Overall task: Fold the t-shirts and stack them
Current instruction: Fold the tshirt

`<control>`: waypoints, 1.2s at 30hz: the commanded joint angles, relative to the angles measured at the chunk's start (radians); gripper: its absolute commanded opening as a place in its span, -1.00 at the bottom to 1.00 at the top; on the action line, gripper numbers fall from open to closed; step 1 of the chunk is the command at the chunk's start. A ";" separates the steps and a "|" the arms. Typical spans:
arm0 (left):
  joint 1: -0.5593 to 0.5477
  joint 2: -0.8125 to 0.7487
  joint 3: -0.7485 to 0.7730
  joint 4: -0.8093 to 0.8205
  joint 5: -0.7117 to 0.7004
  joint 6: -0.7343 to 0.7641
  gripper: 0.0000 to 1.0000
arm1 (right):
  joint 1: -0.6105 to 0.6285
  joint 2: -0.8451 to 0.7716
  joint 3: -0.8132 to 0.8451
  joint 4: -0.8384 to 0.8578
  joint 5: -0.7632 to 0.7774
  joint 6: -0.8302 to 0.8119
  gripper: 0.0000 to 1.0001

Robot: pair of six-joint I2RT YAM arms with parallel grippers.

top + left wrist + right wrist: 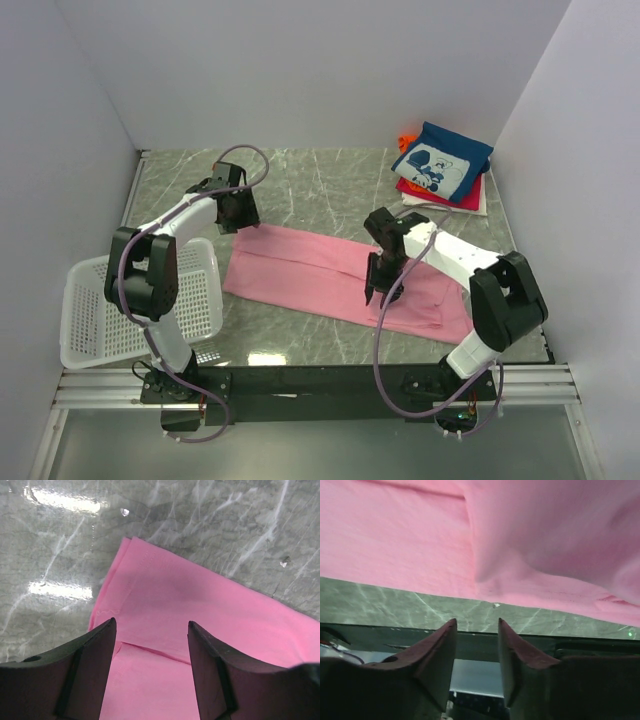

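A pink t-shirt (330, 278) lies folded into a long band across the middle of the marble table. My left gripper (240, 215) hovers open and empty over the band's far left corner; in the left wrist view the pink cloth (200, 630) shows between the spread fingers (95, 645). My right gripper (383, 292) is open and empty just above the band's near right part; the right wrist view shows the pink cloth (470, 535) and its near edge ahead of the fingers (440, 640). A stack of folded shirts (441, 165), blue on top, sits at the back right.
A white mesh basket (95, 320) stands at the near left, partly over the table edge. White walls close in the left, back and right. The black frame rail (330, 378) runs along the near edge.
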 commanded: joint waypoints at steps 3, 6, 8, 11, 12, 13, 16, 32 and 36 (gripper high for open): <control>-0.033 -0.052 0.022 0.013 -0.015 0.017 0.29 | -0.015 -0.075 0.092 -0.029 0.154 0.060 -0.02; -0.047 -0.047 0.040 0.013 -0.011 0.017 0.29 | -0.070 -0.121 0.063 -0.018 0.204 0.078 0.01; -0.052 -0.043 0.049 0.016 0.011 0.011 0.29 | -0.158 -0.172 0.009 0.022 0.206 0.071 0.04; -0.052 -0.023 0.059 0.016 0.035 0.004 0.29 | -0.298 -0.233 -0.055 0.089 0.206 0.035 0.08; -0.052 -0.009 0.059 0.013 0.035 0.004 0.29 | -0.330 -0.244 -0.076 0.101 0.206 0.025 0.08; -0.052 -0.005 0.060 0.014 0.035 0.004 0.29 | -0.396 -0.246 -0.084 0.120 0.206 0.014 0.09; -0.052 0.025 0.060 0.022 0.063 0.001 0.29 | -0.497 -0.233 -0.107 0.152 0.249 -0.038 0.09; -0.027 0.103 0.082 0.005 0.051 0.006 0.29 | -0.703 -0.079 -0.095 0.330 0.287 -0.144 0.11; -0.016 0.101 0.082 -0.004 0.046 0.012 0.29 | -0.713 -0.029 -0.066 0.358 0.304 -0.157 0.10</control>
